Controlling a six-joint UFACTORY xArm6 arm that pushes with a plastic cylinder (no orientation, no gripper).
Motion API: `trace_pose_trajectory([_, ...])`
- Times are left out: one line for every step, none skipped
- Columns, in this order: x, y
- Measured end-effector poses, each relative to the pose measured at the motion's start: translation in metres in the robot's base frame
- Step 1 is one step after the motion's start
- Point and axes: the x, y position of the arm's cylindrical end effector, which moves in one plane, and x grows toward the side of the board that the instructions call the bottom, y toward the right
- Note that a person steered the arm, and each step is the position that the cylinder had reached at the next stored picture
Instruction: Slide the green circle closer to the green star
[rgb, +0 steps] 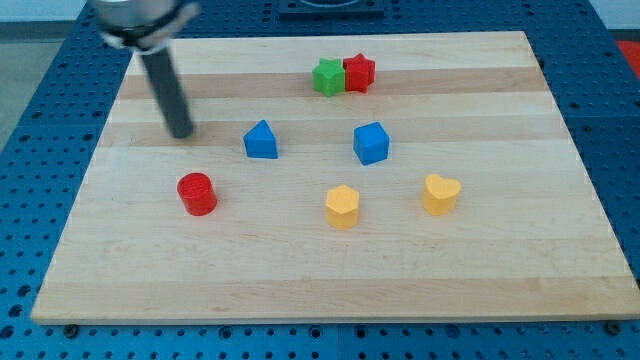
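Observation:
The green star (327, 77) sits near the view's top, touching a red star (359, 73) on its right. No green circle shows in this view. My tip (181, 133) rests on the board at the view's left, far left of the green star and above a red cylinder (197, 193). It touches no block.
A blue block with a peaked top (261, 140) and a blue cube-like block (371, 143) lie mid-board. A yellow hexagon-like block (342, 206) and a yellow heart (440, 193) lie lower. The wooden board (560, 250) sits on a blue perforated table.

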Motion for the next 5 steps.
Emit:
trace_pose_trajectory([-0.036,-0.063])
trace_pose_trajectory([-0.076,-0.064])
trace_pose_trajectory([-0.065,-0.007])
trace_pose_trajectory([-0.053,0.011])
trace_pose_trajectory([-0.056,-0.038])
